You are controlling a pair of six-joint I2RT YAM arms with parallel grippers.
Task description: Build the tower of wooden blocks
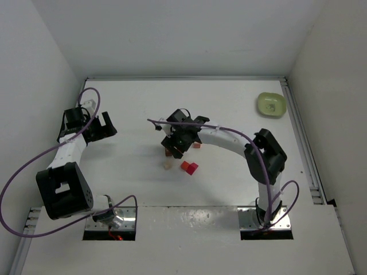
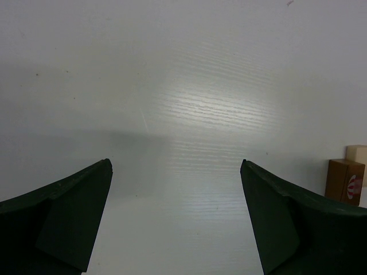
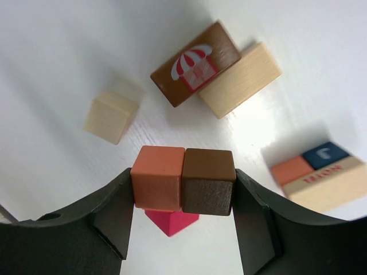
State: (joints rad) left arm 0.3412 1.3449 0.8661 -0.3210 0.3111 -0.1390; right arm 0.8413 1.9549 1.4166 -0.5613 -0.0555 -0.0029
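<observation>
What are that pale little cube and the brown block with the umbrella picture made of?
Pale cube: looks like bare unpainted wood, with matte cream faces. Brown umbrella block: probably wood too, with a smooth brown coat and a printed red-and-white umbrella; its core is hidden.

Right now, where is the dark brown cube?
In the right wrist view the dark brown cube is between the fingers of the right gripper, touching the orange cube on its left, above a magenta block.
</observation>
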